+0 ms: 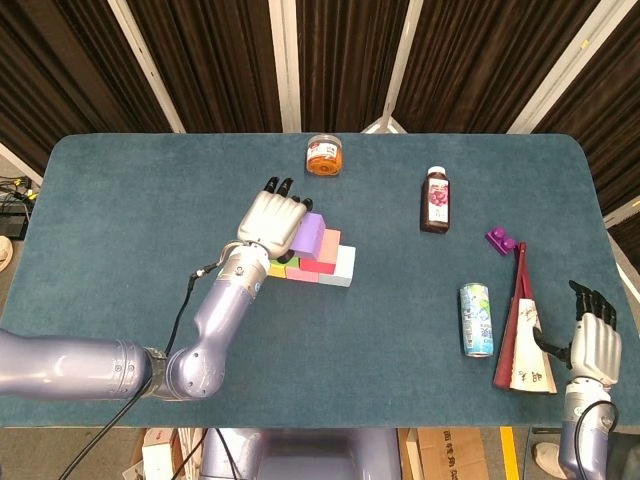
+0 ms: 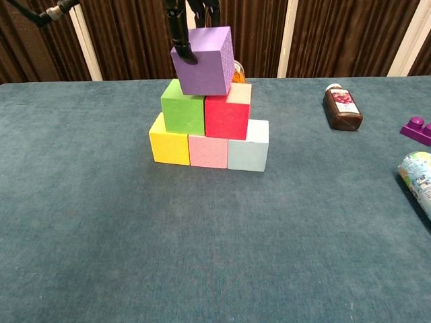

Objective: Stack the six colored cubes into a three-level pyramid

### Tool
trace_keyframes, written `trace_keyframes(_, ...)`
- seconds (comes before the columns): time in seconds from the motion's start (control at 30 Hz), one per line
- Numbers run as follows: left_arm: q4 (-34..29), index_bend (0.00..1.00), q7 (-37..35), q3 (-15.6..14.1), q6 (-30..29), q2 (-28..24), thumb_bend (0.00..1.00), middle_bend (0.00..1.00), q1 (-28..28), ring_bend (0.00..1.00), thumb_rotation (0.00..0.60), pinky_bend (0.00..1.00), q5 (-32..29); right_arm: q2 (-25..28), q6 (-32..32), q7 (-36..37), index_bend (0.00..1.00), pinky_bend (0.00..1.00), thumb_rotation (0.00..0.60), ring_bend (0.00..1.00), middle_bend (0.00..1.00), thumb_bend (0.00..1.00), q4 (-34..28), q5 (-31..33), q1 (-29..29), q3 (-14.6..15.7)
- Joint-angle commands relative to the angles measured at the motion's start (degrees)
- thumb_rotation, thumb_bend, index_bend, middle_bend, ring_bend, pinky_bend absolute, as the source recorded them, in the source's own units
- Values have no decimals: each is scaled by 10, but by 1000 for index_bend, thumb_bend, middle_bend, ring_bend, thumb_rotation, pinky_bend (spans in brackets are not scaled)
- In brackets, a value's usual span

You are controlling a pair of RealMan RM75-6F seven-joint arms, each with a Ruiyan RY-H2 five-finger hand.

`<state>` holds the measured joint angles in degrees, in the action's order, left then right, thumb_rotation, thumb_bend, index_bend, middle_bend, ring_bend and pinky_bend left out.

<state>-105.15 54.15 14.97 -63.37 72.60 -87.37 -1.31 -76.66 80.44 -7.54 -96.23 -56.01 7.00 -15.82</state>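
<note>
You see a teal table (image 2: pixel 81 222) filling most of the frame. At centre, a purple cube (image 2: pixel 204 60) sits above a green cube (image 2: pixel 183 108) and a red cube (image 2: pixel 227 112); below them run a yellow cube (image 2: pixel 170 146), a pink cube (image 2: pixel 208 151) and a pale blue cube (image 2: pixel 248 150). Your silver left hand (image 1: pixel 272 222) has black fingertips (image 1: pixel 277 185). At right, a dark brown bottle (image 2: pixel 343 108) wears a purple-and-white label, and a purple brick (image 2: pixel 417 129) lies at the right edge. In the head view, an orange jar (image 1: pixel 324 156) is at upper centre, with a turquoise patterned can (image 1: pixel 476 319) and a maroon-and-cream fan (image 1: pixel 525 330) lower right.
</note>
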Motion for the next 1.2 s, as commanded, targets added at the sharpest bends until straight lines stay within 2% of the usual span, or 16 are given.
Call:
trace_keyframes(0.03,2,227,2,2,-2,2,355,282,-1,0,600,0,-3,0,0,0,125,0,600,0,138,278,0,0,0,0)
trace_keyframes(1.2,10,187,38,18,-28,30,344,248,-3,0,600,0,-16,4,-1,6,125,0,600,0,137,278,-1,2,-1,-2)
